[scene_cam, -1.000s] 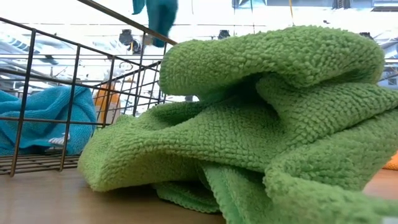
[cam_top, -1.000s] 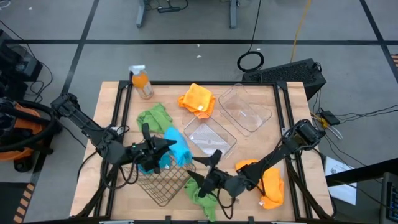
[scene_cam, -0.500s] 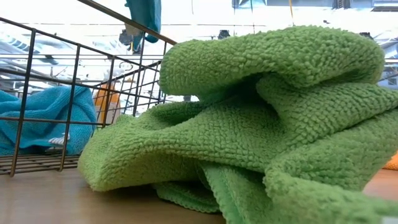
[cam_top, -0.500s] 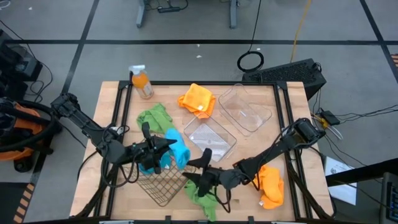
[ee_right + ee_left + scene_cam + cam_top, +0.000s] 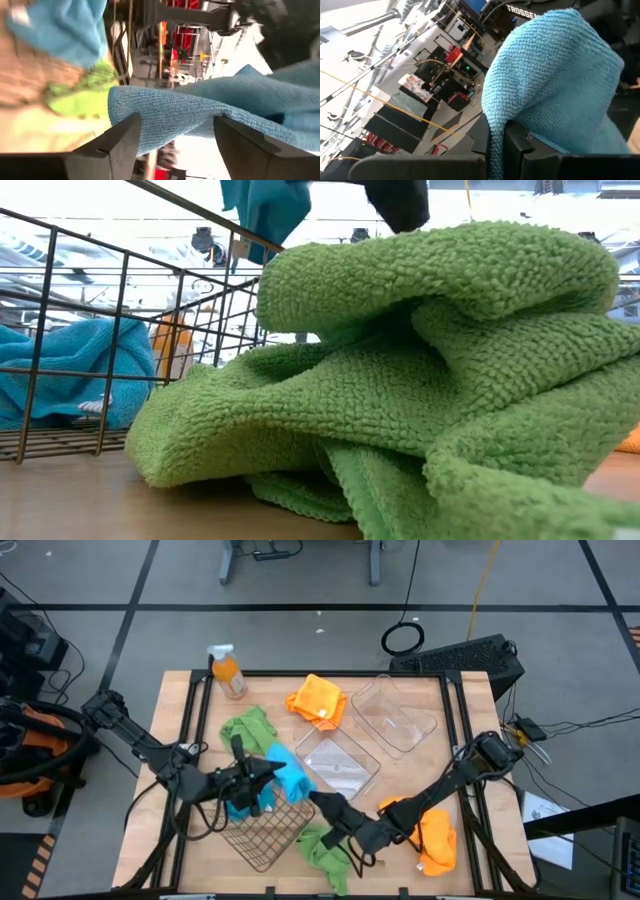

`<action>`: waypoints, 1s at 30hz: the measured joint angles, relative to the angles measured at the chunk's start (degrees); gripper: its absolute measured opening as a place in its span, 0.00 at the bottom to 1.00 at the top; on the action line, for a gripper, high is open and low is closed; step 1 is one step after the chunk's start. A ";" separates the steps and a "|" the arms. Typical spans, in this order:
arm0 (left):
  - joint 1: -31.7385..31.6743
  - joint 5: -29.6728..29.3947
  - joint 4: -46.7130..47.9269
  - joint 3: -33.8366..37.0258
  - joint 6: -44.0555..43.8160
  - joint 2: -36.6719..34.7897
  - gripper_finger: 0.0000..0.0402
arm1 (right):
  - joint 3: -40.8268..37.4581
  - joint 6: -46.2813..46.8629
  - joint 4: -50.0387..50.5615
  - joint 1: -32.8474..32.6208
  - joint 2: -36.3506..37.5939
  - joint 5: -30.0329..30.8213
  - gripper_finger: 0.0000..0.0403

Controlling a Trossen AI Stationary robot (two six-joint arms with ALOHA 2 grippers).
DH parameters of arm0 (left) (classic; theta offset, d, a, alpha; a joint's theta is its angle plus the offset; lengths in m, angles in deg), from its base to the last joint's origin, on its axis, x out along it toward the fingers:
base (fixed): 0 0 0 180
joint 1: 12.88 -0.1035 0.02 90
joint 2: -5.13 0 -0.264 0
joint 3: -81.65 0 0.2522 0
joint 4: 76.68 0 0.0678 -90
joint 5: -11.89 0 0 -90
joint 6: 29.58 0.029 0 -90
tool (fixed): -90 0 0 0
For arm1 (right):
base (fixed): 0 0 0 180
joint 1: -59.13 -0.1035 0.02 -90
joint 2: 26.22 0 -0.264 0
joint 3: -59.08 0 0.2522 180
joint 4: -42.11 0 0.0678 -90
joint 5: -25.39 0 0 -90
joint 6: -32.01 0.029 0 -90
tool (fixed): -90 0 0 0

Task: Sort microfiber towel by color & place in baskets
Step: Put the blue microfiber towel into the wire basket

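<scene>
Hanging above the dark wire basket (image 5: 262, 830), a blue towel (image 5: 287, 773) is pinched in the left gripper (image 5: 268, 772), whose fingers are shut tight on the cloth; the left wrist view shows the towel (image 5: 555, 80) draped over those fingers. The right gripper (image 5: 322, 801) has hardly changed place in the last half second and still sits just beside the hanging blue cloth, its fingers (image 5: 120, 137) spread wide with the blue fabric (image 5: 200, 117) lying between them, not closed on it. In the low view the dark right gripper (image 5: 397, 200) now shows at the top next to the blue towel (image 5: 262, 205), where earlier only the cloth appeared. A second blue towel (image 5: 75, 370) lies inside the wire basket. The green towel near the edge is unmoved, as are another green towel (image 5: 247, 729) behind the basket, an orange towel (image 5: 318, 700) at the far side, an orange towel (image 5: 432, 836) under the right arm, and the two clear tubs (image 5: 340, 766) (image 5: 396, 716). An orange spray bottle (image 5: 228, 672) stands at the table's (image 5: 190, 720) far left corner.
</scene>
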 joint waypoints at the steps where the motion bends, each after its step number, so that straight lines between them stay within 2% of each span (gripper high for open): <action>1: -0.23 0.01 0.07 0.00 0.00 0.00 0.06 | 0.00 -2.01 0.10 0.25 0.00 0.04 0.61; 11: -4.17 -0.22 1.06 0.02 7.67 -1.37 0.06 | 0.00 -13.94 0.75 0.53 0.00 -1.29 0.70; 18: -7.78 3.00 5.25 0.02 7.33 -3.46 0.06 | 0.00 -20.71 2.06 2.20 0.00 -1.15 0.78; 23: -9.07 5.16 6.86 0.02 6.16 -3.61 0.06 | -0.02 -26.43 5.14 3.97 0.00 -1.08 0.78; 30: -9.12 3.44 9.61 0.07 8.52 -4.91 0.06 | -0.02 -26.19 8.01 5.99 -0.02 -0.92 0.78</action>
